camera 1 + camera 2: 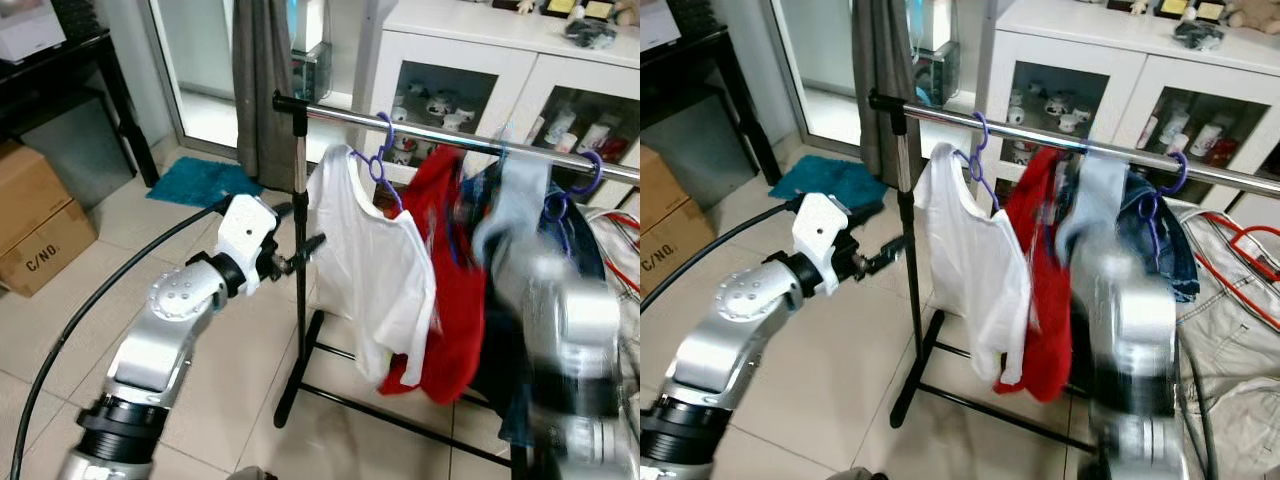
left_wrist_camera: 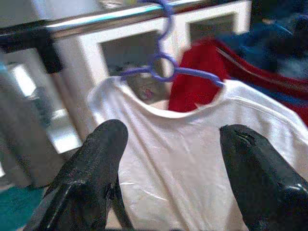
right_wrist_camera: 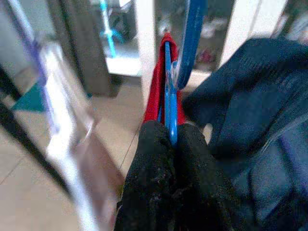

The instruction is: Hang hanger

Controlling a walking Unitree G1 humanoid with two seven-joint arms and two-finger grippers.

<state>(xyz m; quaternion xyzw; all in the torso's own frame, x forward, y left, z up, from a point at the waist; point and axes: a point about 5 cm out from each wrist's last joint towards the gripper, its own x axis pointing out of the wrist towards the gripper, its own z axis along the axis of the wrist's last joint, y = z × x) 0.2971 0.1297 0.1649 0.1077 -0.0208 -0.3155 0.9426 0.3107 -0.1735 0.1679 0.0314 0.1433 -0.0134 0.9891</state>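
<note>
Blue hanger [image 3: 169, 103]: thin plastic, seen edge-on in the right wrist view, pinched between the two black fingers [image 3: 154, 178] of the right tool [image 3: 171, 139], which is clenched on it. Red cloth [image 3: 155, 91] sits directly behind the hanger; dark blue fabric [image 3: 245, 106] lies beside it.

Right arm [image 1: 560, 340]: raised in front of the clothes rail, heavily blurred in both eye views, its upper end, the gripper's pale plastic mount [image 1: 515, 195], at rail height.

Rail [image 1: 420, 130]: shiny metal bar, horizontal, on a black upright post [image 1: 300, 250] with black floor feet.

Items on the rail, from the post outward: white T-shirt [image 1: 370, 260] on a purple hanger [image 1: 383, 160]; red garment [image 1: 450, 290] just beside it, touching; dark blue clothing further along with another purple hook [image 1: 585, 180].

Left tool [image 1: 300, 258]: held out near the post, level with the white T-shirt, fingers spread apart and grasping nothing; the left wrist view looks between them at the shirt's neckline.

Surroundings: white cabinet [image 1: 470, 70] with glass doors behind the rail; cardboard boxes [image 1: 35, 215] on the tiled floor [image 1: 230, 390]; teal mat [image 1: 200, 180]; grey curtain [image 1: 262, 90].
</note>
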